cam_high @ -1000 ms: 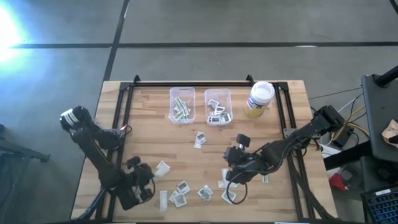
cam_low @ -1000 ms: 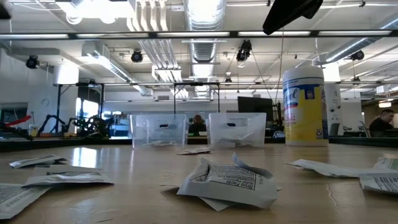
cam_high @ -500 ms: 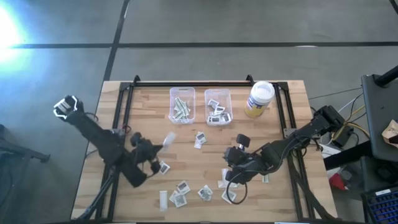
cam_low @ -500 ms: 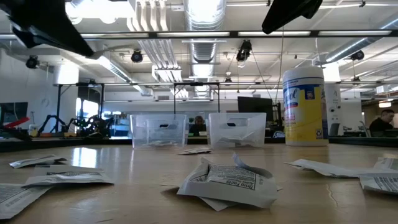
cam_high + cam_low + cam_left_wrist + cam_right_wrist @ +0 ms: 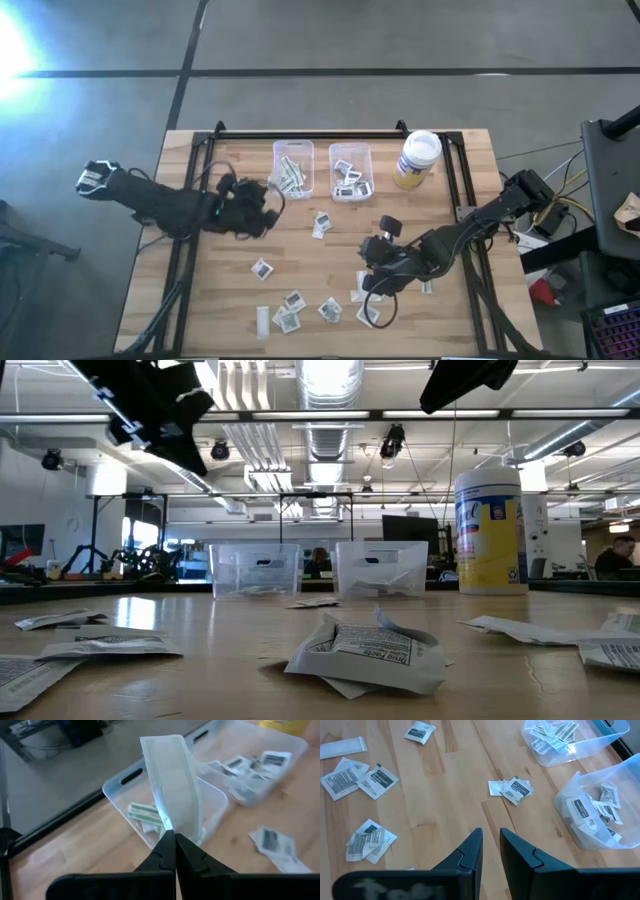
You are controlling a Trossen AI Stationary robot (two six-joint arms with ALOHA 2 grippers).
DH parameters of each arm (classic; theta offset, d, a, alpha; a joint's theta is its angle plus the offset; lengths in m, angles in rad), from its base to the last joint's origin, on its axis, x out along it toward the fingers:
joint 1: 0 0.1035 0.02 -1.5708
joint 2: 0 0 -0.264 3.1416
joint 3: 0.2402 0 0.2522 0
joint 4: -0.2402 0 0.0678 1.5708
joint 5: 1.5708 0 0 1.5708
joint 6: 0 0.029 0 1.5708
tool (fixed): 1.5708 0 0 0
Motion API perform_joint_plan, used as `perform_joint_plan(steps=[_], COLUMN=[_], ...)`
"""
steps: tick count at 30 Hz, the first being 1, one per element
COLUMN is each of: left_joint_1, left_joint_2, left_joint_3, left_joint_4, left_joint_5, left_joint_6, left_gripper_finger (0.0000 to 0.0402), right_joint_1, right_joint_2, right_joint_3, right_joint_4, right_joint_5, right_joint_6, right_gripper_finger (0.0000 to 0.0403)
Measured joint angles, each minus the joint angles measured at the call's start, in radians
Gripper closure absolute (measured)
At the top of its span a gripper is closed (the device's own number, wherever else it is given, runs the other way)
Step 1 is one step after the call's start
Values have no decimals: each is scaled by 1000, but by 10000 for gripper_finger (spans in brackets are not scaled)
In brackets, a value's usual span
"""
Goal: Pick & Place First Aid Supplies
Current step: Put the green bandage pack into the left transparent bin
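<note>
My left gripper (image 5: 172, 839) is shut on a long pale strip packet (image 5: 172, 785), just left of the left clear bin (image 5: 292, 168), which holds more strips. The right clear bin (image 5: 350, 170) holds square white packets. More packets lie flat on the wood: a pair (image 5: 322, 222) mid-table, one (image 5: 262, 267) farther left, and several (image 5: 310, 308) near the front edge. My right gripper (image 5: 490, 840) hangs over the front right of the table (image 5: 372, 283), fingers a little apart, with nothing between them. My left gripper pinches the strip's near end (image 5: 167, 824) between its two fingertips. The fingers slant down from the table's left and lie along the strip. The strip sticks out beyond the fingertips, slightly curled and lifted clear, in front of the left bin's wall (image 5: 150, 837).
A white-lidded yellow jar (image 5: 417, 158) stands at the back right, beside the bins. A black frame rail (image 5: 330, 133) runs along the far edge and down both sides. Bare wood (image 5: 240, 160) lies left of the bins.
My left gripper has risen from the front left of the table and swung toward the far edge and the left bin, turning as it went. It stays shut on the strip, which is lifted clear of the wood. My right arm has kept still.
</note>
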Motion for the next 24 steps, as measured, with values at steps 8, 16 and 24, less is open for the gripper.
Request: perform_joint_plan(steps=[8, 16, 24], left_joint_1=[325, 551, 569], left_joint_2=[1, 44, 163], left_joint_3=[0, -15, -42], left_joint_4=[210, 279, 414], left_joint_5=[295, 556, 606], left_joint_6=[291, 311, 338], left_gripper_finger=[401, 402, 402], right_joint_1=[0, 0, 0], right_joint_2=[0, 0, 0], right_joint_3=[0, 0, 0], right_joint_4=[15, 15, 15], right_joint_5=[0, 0, 0], right_joint_6=[0, 0, -4], right_gripper_finger=[342, 342, 342])
